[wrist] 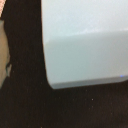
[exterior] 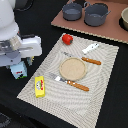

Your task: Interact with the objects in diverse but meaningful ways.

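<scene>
In the exterior view my gripper (exterior: 20, 62) hangs low at the left, right over a white carton (exterior: 19, 71) with green-red print that stands on the black table. The hand covers the carton's top, and I cannot make out the fingers. A pale carton face (wrist: 85, 40) fills most of the wrist view, very close, and no fingers show there. On the woven mat, a yellow box (exterior: 39, 86) with a red label lies at the near left corner. The shiny red tomato (exterior: 67, 38) is at the far edge, and a white elongated piece (exterior: 91, 48) lies to its right.
A tan round plate (exterior: 73, 68) sits mid-mat (exterior: 102, 87) between a wooden-handled knife (exterior: 88, 60) and fork (exterior: 71, 83). Two grey pots (exterior: 72, 11) (exterior: 96, 14) stand on a brown board (exterior: 112, 31) at the back, with a bowl (exterior: 125, 19) at the right edge.
</scene>
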